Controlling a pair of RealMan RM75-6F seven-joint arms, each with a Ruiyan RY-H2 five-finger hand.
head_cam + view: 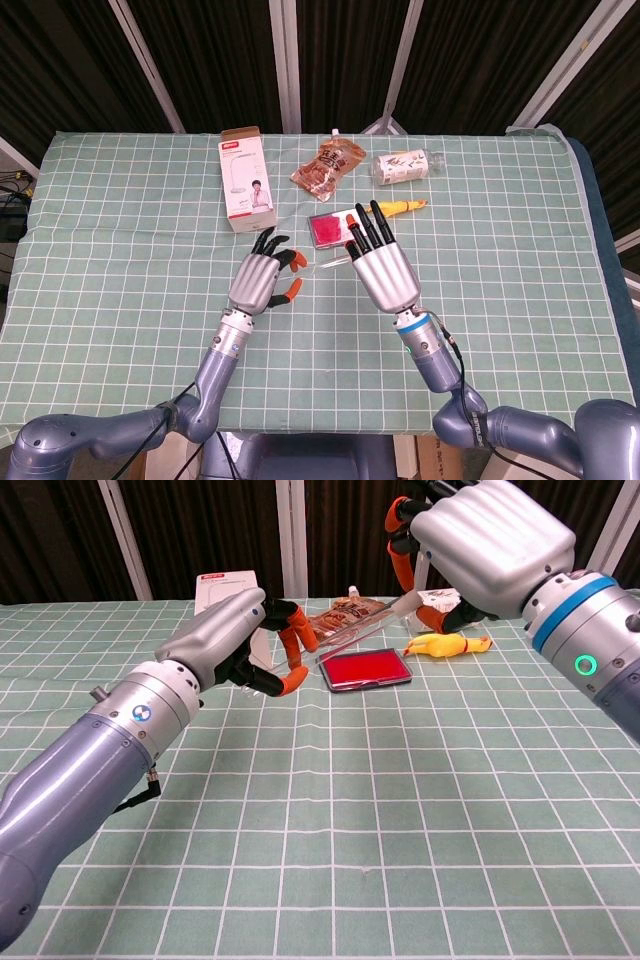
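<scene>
The right robot hand [487, 542] was raised above the tabletop [120, 230], its silver back toward the chest camera, its dark, orange-tipped fingers [368, 228] stretched forward. It held one end of a thin clear lid [368, 619], a flat transparent plastic piece that slanted down and leftward from the fingers. The lid hung in the air just in front of and above the red pad [366, 667], a shallow rectangular tray with a glossy red face that lay flat on the cloth.

The left robot hand [235, 640] sat lower, near the cloth, knuckles up, its fingers [291, 650] curled partway with a gap between thumb and fingertips. Whether its tips touched or held the lid's lower end cannot be told.

The tabletop was covered by a soft green cloth with a white grid. Behind the pad lay a crinkled brown snack pouch [326, 166], a clear round bottle [406, 166] on its side, a small yellow rubber chicken [401, 207], and a white cardboard box [247, 182] with a red label, lying flat.

The head view showed both hands from above, the left one close to the box, with the lid only a faint sliver [335, 264] between them. The chest view showed the lid's slant and the right hand's height, which the head view hid.
</scene>
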